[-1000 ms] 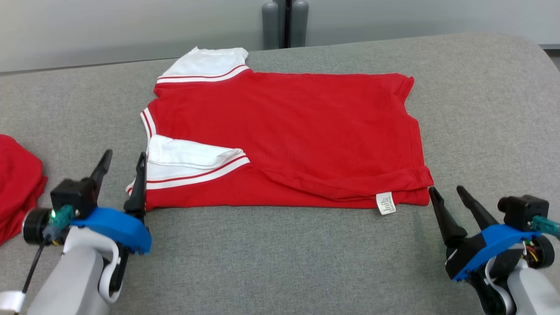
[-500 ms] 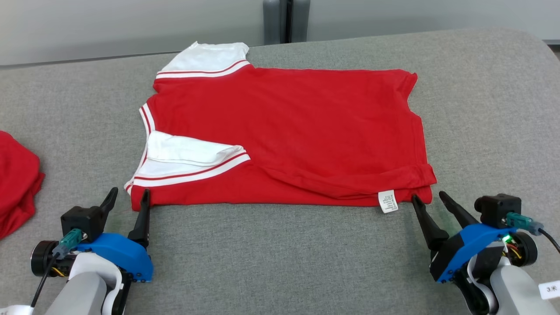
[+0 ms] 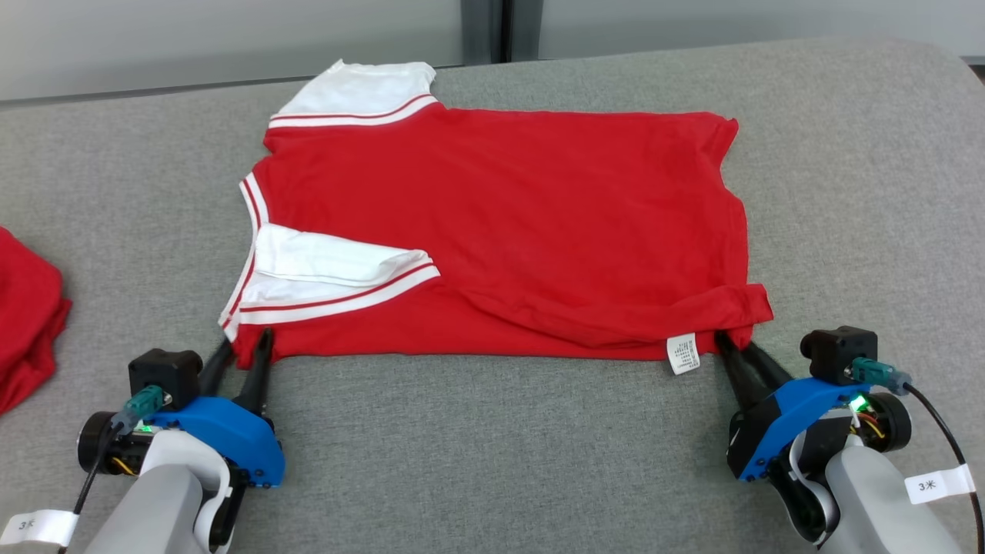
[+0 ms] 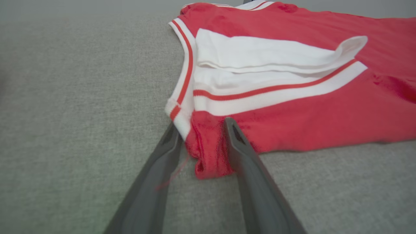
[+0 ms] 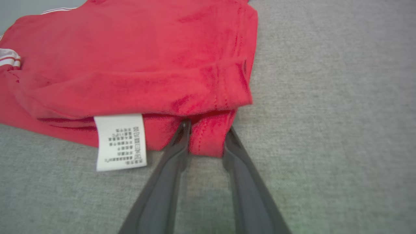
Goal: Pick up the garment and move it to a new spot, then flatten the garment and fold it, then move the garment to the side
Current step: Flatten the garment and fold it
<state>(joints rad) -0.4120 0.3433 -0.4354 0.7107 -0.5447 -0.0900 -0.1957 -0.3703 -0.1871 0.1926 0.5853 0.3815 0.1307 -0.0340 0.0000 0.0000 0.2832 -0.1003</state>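
Note:
The garment (image 3: 500, 215) is a red shirt with white, red-striped sleeves, lying flat and folded on the grey padded table (image 3: 492, 462). My left gripper (image 3: 245, 342) sits at its near left corner; in the left wrist view the bunched red corner (image 4: 208, 152) fills the gap between both fingers of that gripper (image 4: 201, 125). My right gripper (image 3: 735, 340) is at the near right corner, beside the white care label (image 3: 682, 354). In the right wrist view its gripper (image 5: 206, 126) has both fingers pressing the hem corner (image 5: 208, 139) between them.
Another red cloth (image 3: 27, 323) lies bunched at the table's left edge. The table's rounded far right corner (image 3: 923, 69) meets a pale wall behind. Bare grey padding runs along the near side and to the right of the shirt.
Both grippers came down onto the shirt's near corners and their fingers narrowed around the cloth. The head camera tipped down a little, shifting the whole picture.

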